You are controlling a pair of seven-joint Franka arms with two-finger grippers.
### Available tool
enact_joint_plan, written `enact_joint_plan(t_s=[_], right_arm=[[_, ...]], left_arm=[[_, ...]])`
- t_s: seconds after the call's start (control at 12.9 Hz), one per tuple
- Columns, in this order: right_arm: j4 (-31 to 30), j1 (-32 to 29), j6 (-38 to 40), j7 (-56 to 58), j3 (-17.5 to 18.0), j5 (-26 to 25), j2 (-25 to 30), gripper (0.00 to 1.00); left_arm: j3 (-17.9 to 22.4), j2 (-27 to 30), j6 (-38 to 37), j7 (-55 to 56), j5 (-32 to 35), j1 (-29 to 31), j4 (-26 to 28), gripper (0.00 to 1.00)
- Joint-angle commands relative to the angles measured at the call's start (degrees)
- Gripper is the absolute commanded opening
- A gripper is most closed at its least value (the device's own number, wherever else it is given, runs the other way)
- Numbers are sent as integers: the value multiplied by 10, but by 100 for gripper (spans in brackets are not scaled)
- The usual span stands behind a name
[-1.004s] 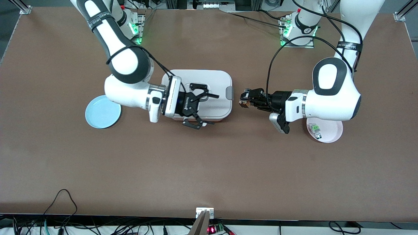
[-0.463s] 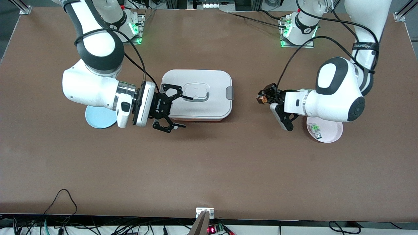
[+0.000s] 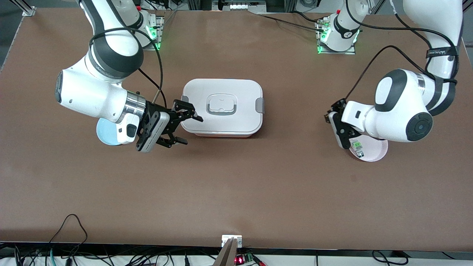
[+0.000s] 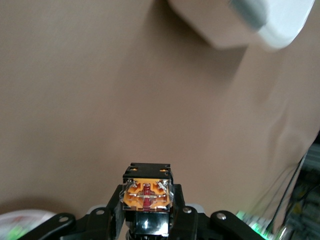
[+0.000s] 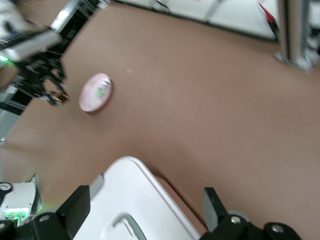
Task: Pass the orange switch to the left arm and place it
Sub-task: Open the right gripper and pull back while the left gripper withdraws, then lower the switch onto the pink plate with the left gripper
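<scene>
The orange switch [image 4: 147,192] is black and orange and sits clamped between my left gripper's fingers [image 4: 114,210]. In the front view my left gripper [image 3: 327,117] hangs over bare table between the box and the pink plate, mostly hidden by its wrist. The white lidded box [image 3: 223,107] stands mid-table; it also shows in the left wrist view [image 4: 240,20] and the right wrist view [image 5: 135,200]. My right gripper [image 3: 190,130] is open and empty, just off the box's end toward the right arm's end of the table, its fingers [image 5: 75,207] spread wide.
A pink plate [image 3: 376,151] holding a small green-and-clear component [image 3: 356,146] lies under the left arm's wrist. A blue plate [image 3: 105,133] lies partly under the right arm's wrist. Cables and a small device line the table's near edge.
Both arms have drawn apart. The right gripper has come off the box lid toward the blue plate. The left gripper, still holding the switch, has pulled back toward the pink plate.
</scene>
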State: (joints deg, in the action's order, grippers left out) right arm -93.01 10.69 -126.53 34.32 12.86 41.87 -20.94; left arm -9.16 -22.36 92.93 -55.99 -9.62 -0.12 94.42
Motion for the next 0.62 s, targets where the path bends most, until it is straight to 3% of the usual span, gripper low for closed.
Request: enact_joint_plan(t_s=[0.0,0.31,0.54], right_arm=[[-37,-18,7,-91,2,-65,20,100],[-34,-30,100,-232,-18,-191,51,100],[-18,-30,181,-237,-49,-216,80,100]], left_arm=[[-3,2,-10,-32,108,12,-6,7],[-2,-26,76,-100,215,28,16,7],[-2,-39,186,-162,223,72,78,7]])
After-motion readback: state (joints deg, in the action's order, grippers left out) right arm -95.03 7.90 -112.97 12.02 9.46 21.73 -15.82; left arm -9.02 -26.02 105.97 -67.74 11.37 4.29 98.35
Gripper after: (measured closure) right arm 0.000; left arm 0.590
